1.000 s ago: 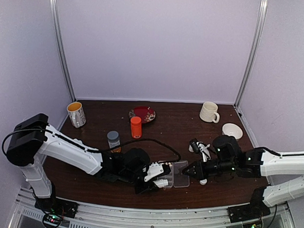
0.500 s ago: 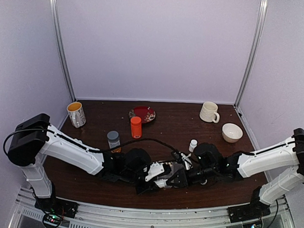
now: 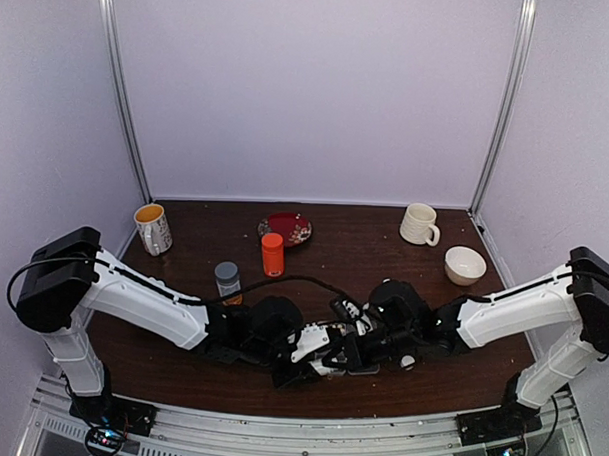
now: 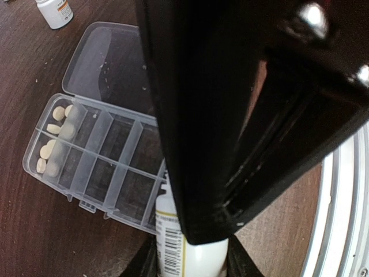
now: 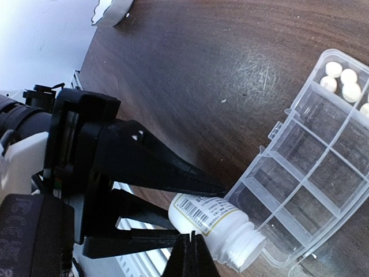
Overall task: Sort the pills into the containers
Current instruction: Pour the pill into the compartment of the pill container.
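Note:
The clear organiser [image 4: 95, 164] lies open with its lid [image 4: 109, 63] folded back. Cream pills [image 4: 51, 134] fill its end containers, the same pills [image 5: 340, 78] showing at the far end in the right wrist view; the other containers [image 5: 323, 173] hold nothing. My left gripper [image 3: 320, 357] is shut on a white labelled bottle [image 5: 210, 222] that lies tilted, its capped end at the box's near corner. The bottle [image 4: 184, 245] sits between the left fingers. My right gripper [image 5: 193, 254] is shut, tips just beside the bottle. The right arm blocks much of the left wrist view.
A second small white bottle [image 4: 55, 11] stands beyond the lid. Further back are an orange bottle [image 3: 273, 254], a grey-capped jar [image 3: 227, 278], a red plate [image 3: 285, 227], a mug [image 3: 152, 228] at the left, a cream mug [image 3: 419, 224] and a white bowl [image 3: 465, 264].
My right arm has swung left, from beside the organiser to over it, bringing its shut gripper up against the bottle in my left gripper. The left arm has stayed put.

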